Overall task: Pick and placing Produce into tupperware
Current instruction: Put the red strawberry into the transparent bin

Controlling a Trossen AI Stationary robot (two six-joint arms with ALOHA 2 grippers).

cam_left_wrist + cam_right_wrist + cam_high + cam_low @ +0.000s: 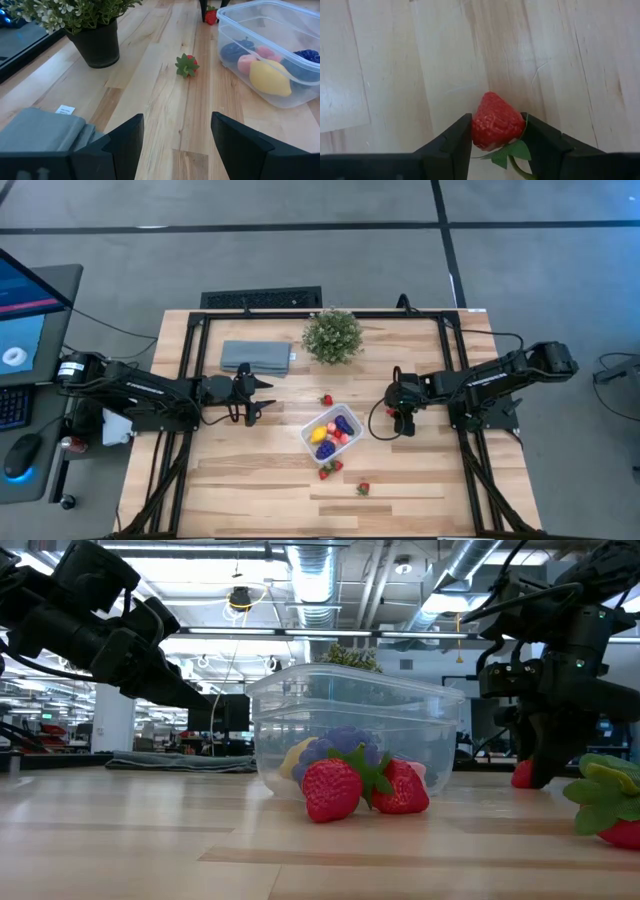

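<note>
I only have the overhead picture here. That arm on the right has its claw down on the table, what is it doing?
Observer: The right gripper has its two fingers pressed against the sides of a red strawberry on the wood.
Operator: Is it lifted yet?
Observer: I cannot tell; the table-level camera only shows the berry low by the tabletop, beside the gripper.
Operator: What is in the box?
Observer: The tupperware holds a yellow piece, some pink and red pieces and dark purple pieces.
Operator: And the left claw?
Observer: The left gripper is open and empty, aimed toward a loose strawberry.
</note>
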